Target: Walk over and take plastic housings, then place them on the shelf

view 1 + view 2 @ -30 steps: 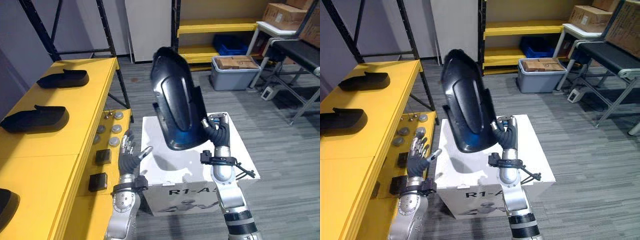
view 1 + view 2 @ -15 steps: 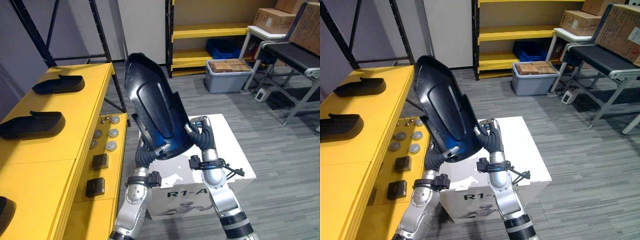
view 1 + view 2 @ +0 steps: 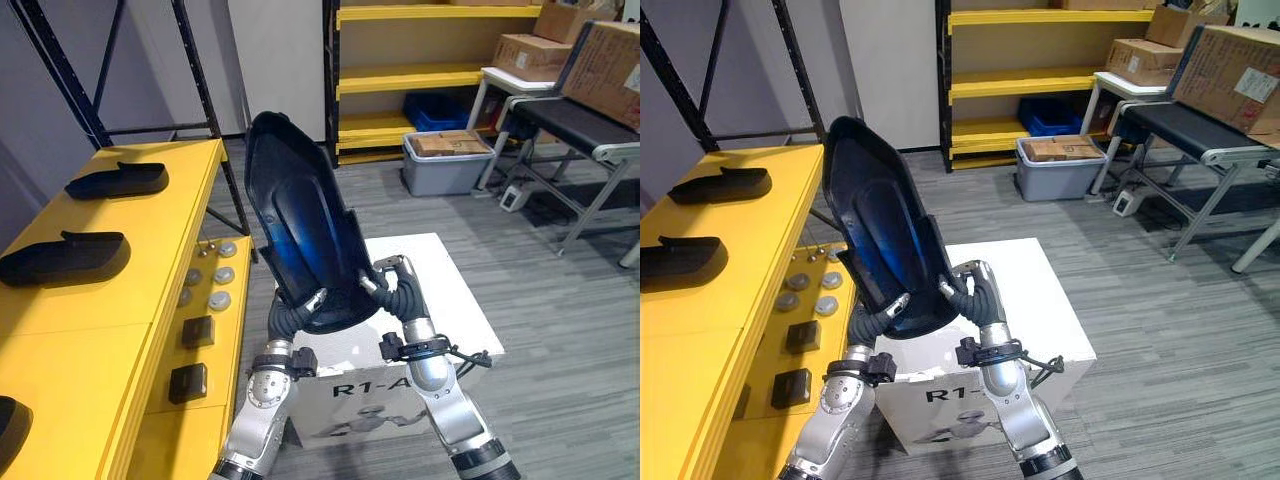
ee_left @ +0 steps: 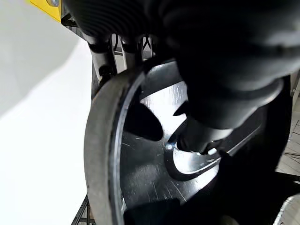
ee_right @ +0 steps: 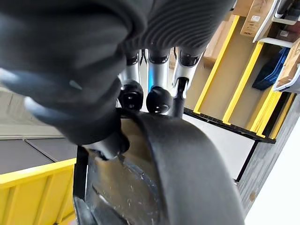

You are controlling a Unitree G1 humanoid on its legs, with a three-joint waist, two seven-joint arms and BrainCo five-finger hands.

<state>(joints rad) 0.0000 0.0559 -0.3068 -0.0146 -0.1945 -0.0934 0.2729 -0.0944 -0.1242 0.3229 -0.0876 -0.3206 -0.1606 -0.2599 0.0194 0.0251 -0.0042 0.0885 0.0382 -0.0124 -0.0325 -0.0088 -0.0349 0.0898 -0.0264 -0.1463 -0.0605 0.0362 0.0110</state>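
Glossy black curved plastic housing (image 3: 300,225) held aloft, lower rim clasped by left hand (image 3: 297,313) and right hand (image 3: 391,286).

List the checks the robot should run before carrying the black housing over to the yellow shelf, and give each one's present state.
1. Right hand gripping the black housing: ok, fingers hooked over its rim.
2. Left hand gripping it: ok, curled round the lower edge.
3. Housing lifted off the white box: ok, held above it.
4. Room on the yellow shelf: ok, bare surface beside the placed housings.
5. Route across the floor to the shelf: cannot tell, the box and the housing hide that stretch.
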